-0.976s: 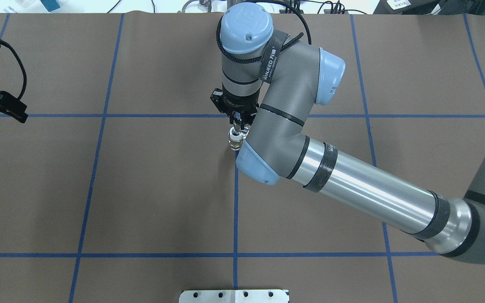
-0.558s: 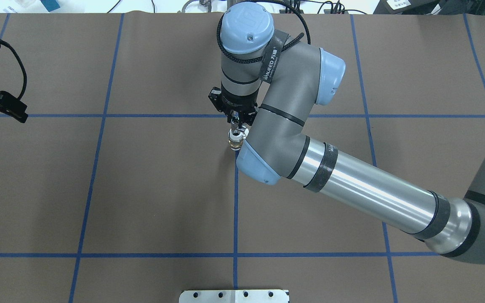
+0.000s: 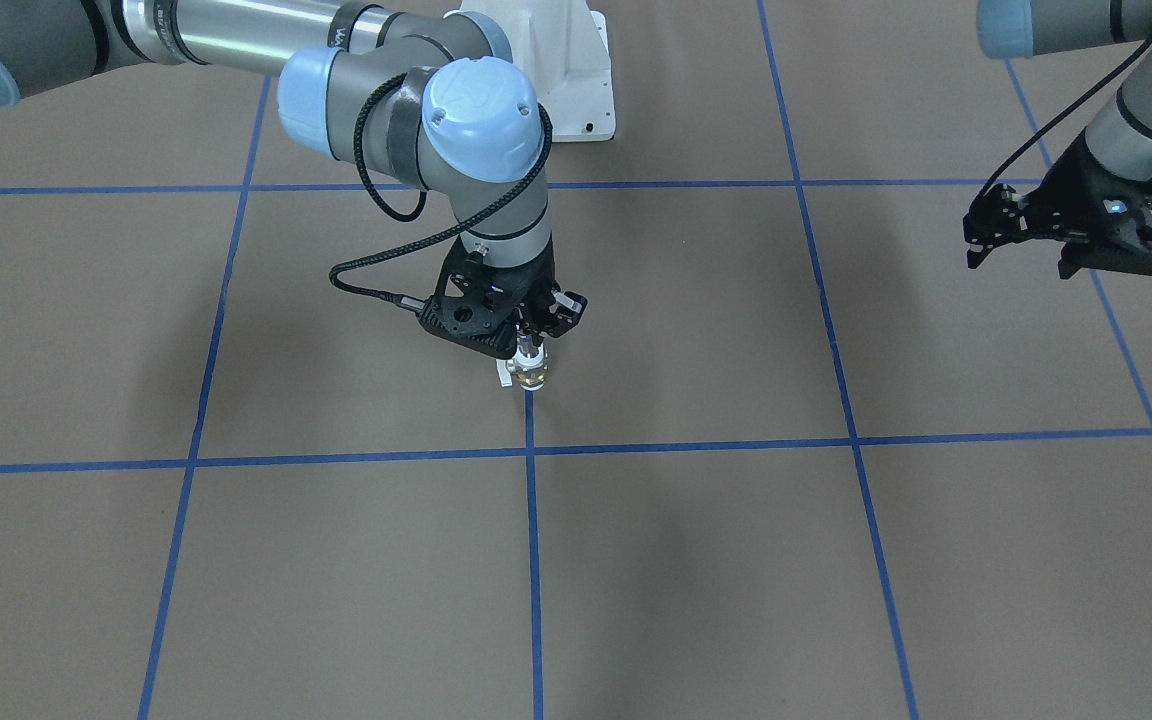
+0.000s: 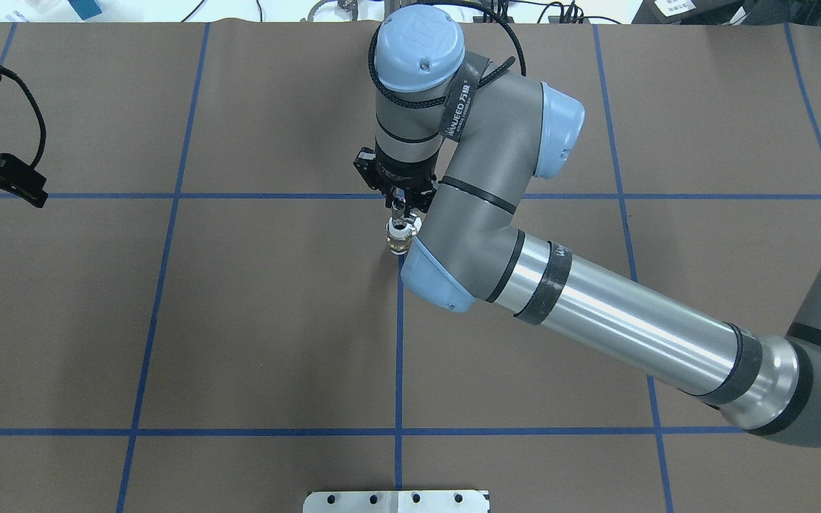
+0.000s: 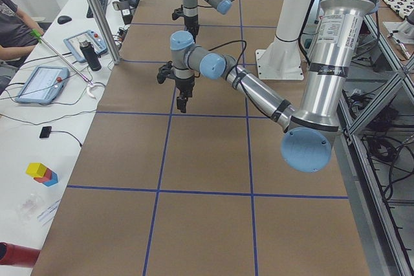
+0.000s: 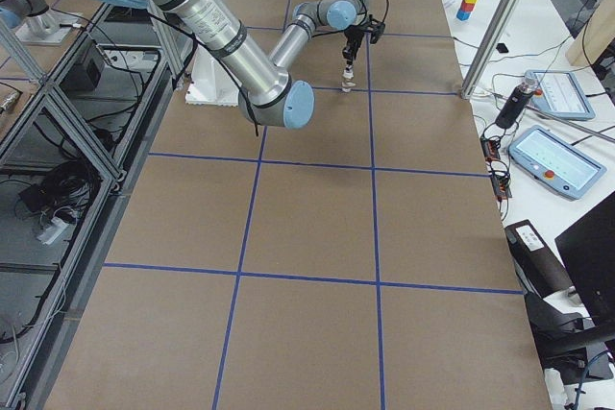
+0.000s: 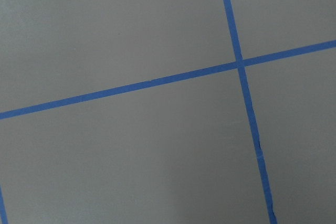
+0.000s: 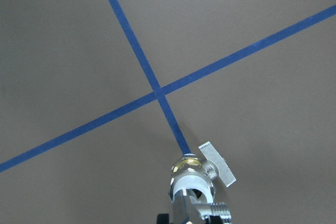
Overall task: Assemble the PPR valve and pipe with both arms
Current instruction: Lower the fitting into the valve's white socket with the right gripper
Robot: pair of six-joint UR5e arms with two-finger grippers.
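My right gripper [image 4: 402, 208] points down over the table's middle, shut on the silvery pipe [image 8: 211, 211]. The pipe sits in the top end of the PPR valve [image 4: 398, 239], which hangs upright below the fingers. The valve shows its white tube end [image 8: 191, 183], brass middle and flat side handle [image 8: 217, 163]. It is also in the front-facing view [image 3: 531, 374], close over a blue tape line; I cannot tell if it touches the mat. My left gripper [image 3: 977, 240] hovers far off to my left [image 4: 31, 192], open and empty.
Brown mat [image 4: 268, 320] with a blue tape grid covers the table. The white base pedestal [image 3: 581, 90] stands at the robot's side. A metal plate [image 4: 396, 501] lies at the near edge. Operators' tablets [image 5: 40, 82] lie beyond the table edge.
Almost nothing. My right wrist has shifted very slightly with the valve and pipe still held. My left gripper stays in place.
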